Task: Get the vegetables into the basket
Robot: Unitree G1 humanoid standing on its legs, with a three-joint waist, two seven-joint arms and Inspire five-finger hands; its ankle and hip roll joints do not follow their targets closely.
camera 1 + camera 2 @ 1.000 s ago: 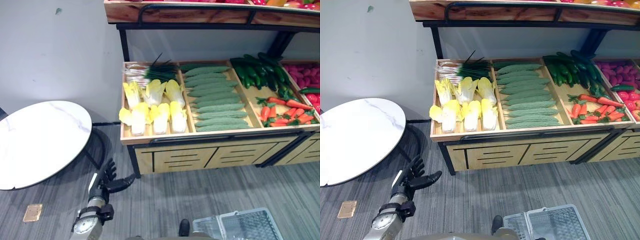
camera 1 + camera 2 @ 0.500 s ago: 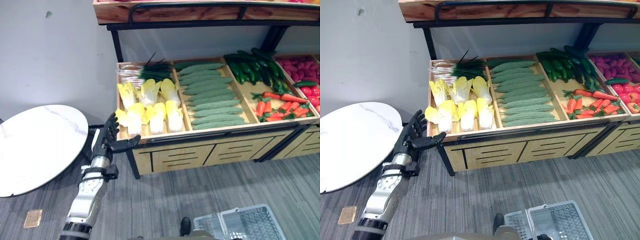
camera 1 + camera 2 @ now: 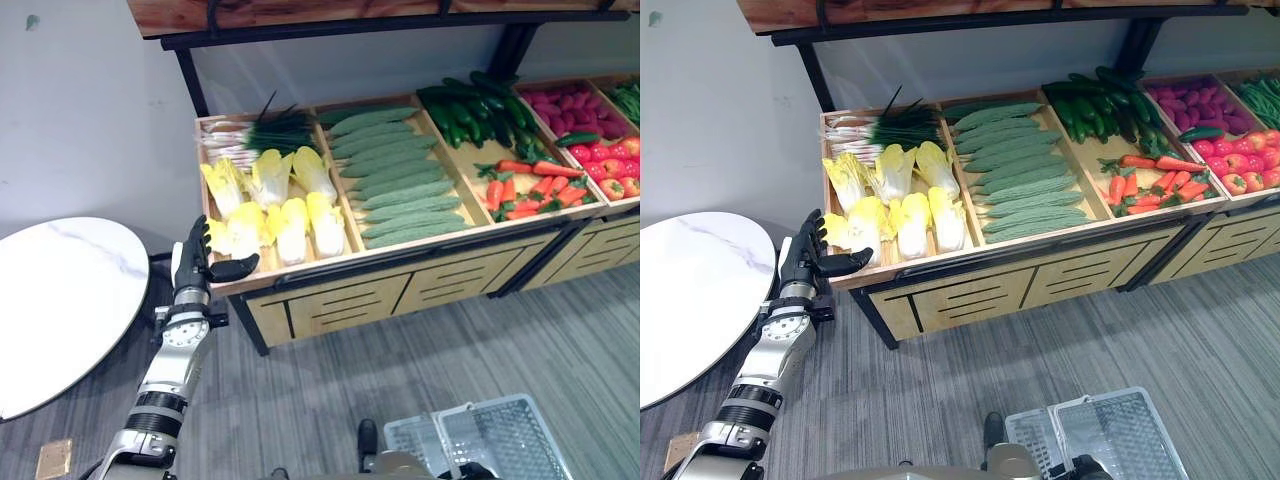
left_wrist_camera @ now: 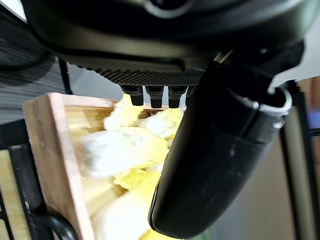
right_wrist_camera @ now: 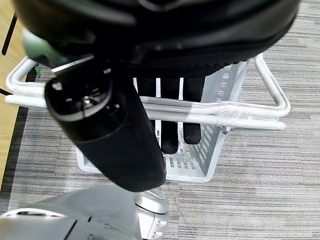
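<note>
- The robot's left hand (image 3: 195, 268) hangs at the front left corner of the wooden produce stand (image 3: 400, 262), its fingers (image 3: 803, 243) straight and spread, thumb stuck out toward the stand, holding nothing.
- The nearest vegetables are the pale yellow-and-white napa cabbages (image 3: 268, 200) lying in the leftmost compartment, just beyond the fingertips; the left wrist view shows them close past the hand but not touched.
- Judged step: reach in and take one cabbage. It goes best if the hand rises over the compartment's front rim, then comes down on the front-left cabbage, the closest one.
- These heads look bulky and rounded, so a wide wrap across the middle should hold better than a pinch at the leafy tip.
- The cabbages lie touching; lifting straight up should avoid dragging a neighbour out.
- The right hand (image 5: 170, 115) holds the white wire basket (image 3: 1095, 440) low by the robot, fingers curled round its handle bars (image 5: 200, 112); the basket looks empty.
- The round white marble-look table (image 3: 60, 300) stands just beside the left arm, so the elbow needs room.
</note>
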